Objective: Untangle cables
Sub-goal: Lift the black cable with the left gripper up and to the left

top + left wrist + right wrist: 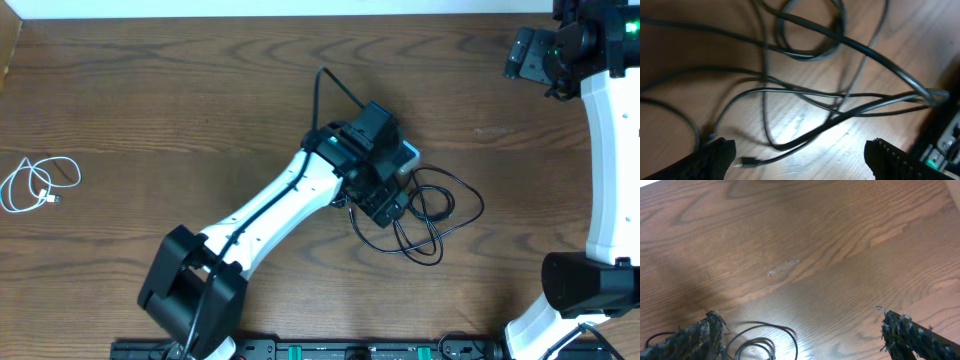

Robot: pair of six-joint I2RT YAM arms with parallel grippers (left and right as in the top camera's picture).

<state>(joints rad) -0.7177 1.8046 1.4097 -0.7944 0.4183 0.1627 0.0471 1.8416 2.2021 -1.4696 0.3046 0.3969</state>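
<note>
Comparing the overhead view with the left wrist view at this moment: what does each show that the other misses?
Only overhead: the short white cable coiled near the left edge of the table, apart from the tangle, and the right arm off to the side. Only left wrist: a small plug end lying on the wood between the fingers of the open left tool. Both: the tangled black cables and the wooden tabletop.
</note>
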